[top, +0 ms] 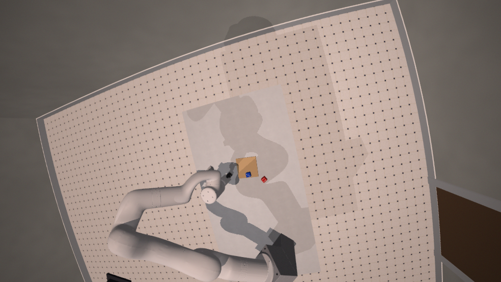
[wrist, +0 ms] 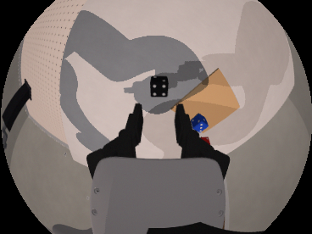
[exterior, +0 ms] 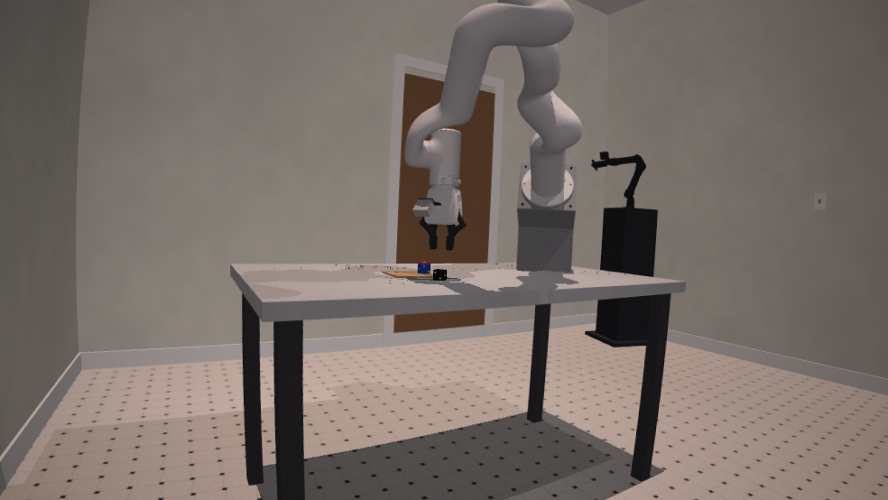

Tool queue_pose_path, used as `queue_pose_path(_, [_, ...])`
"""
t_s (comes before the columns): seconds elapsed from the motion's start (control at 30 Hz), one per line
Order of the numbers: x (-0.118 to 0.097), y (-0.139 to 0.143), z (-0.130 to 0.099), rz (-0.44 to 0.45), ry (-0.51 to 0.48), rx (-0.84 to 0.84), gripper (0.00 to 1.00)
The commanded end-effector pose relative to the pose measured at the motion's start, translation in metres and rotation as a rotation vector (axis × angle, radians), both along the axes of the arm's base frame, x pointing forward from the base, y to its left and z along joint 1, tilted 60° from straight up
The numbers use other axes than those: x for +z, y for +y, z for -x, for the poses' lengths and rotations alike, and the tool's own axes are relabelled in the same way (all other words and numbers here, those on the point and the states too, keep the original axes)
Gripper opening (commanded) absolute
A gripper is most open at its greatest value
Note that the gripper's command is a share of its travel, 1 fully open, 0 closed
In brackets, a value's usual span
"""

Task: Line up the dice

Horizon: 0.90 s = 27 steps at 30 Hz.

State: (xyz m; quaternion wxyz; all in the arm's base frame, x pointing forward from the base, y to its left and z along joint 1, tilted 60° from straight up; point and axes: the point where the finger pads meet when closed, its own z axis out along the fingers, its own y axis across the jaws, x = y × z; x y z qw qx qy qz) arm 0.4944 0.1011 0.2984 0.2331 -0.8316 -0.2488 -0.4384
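A black die point(exterior: 439, 273) point(wrist: 159, 86) showing four pips lies on the table just off the near corner of the orange-brown mat point(top: 247, 163) point(exterior: 394, 273) point(wrist: 220, 96). A blue die point(top: 248, 174) point(exterior: 423, 268) point(wrist: 198, 124) lies on the mat near its edge. A red die point(top: 263, 179) point(wrist: 206, 141) lies on the table beside the mat. My gripper point(exterior: 441, 243) point(wrist: 158, 112) hangs well above the black die, fingers partly apart, pointing down, with nothing between them.
The grey table point(exterior: 347, 298) carries the robot's base block point(top: 280, 253) point(exterior: 545, 238). A black stand with a small camera arm point(exterior: 627, 248) is beside the table. The arm's elbow reaches out over the floor on the left in the top view.
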Motion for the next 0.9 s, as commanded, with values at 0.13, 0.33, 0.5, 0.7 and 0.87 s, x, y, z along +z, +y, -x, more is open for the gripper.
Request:
queue_pose_path(0.13, [-0.003,0.004,-0.005,0.000,-0.001,0.000,0.47])
queue_pose_path(0.33, [-0.007,0.008,-0.009,0.000,-0.001,0.000,0.47])
queue_pose_path(0.5, [-0.010,0.012,-0.013,0.000,-0.001,0.000,0.47])
queue_pose_path(0.7, [-0.015,0.018,-0.019,0.000,-0.001,0.000,0.47])
queue_pose_path(0.87, [-0.019,0.022,-0.023,0.000,-0.001,0.000,0.47])
